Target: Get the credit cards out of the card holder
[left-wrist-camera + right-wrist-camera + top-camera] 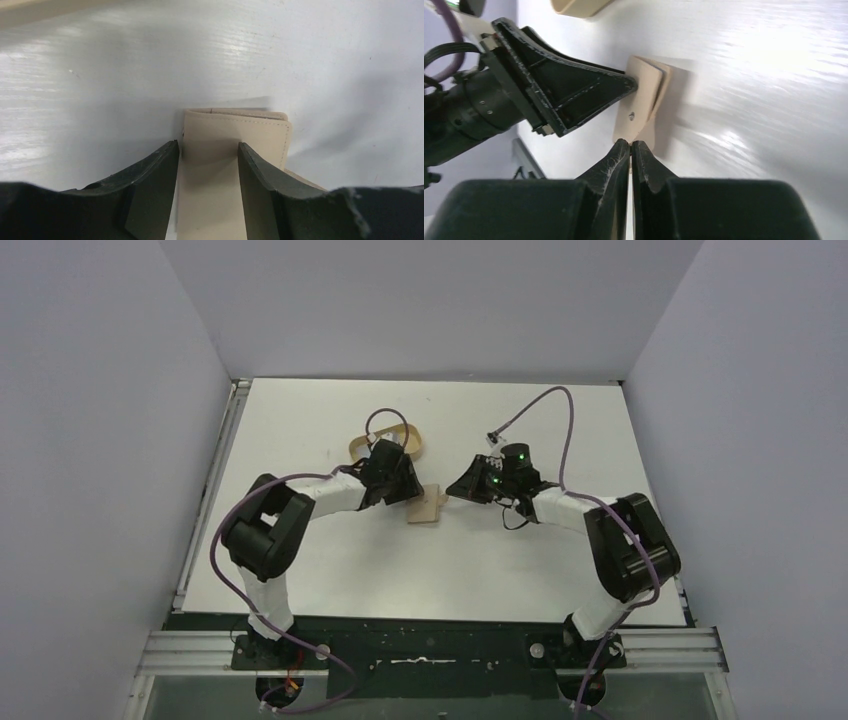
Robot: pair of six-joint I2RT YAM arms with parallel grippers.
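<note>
The tan card holder [428, 505] lies on the white table between the two grippers. My left gripper [404, 489] is open, with its fingers [155, 175] set down on the card holder [235, 132], which fills the gap between them. In the right wrist view one left fingertip [624, 85] touches the card holder's raised top flap [644, 85], with a metal snap [631, 116] below it. My right gripper [630, 145] is shut on the near corner of the card holder. In the top view the right gripper [462, 487] is at the holder's right edge. No credit card is visible.
An oval tan wooden tray [388, 440] sits just behind the left gripper; it also shows in the right wrist view [579, 6] and in the left wrist view [30, 12]. Grey walls enclose the table on three sides.
</note>
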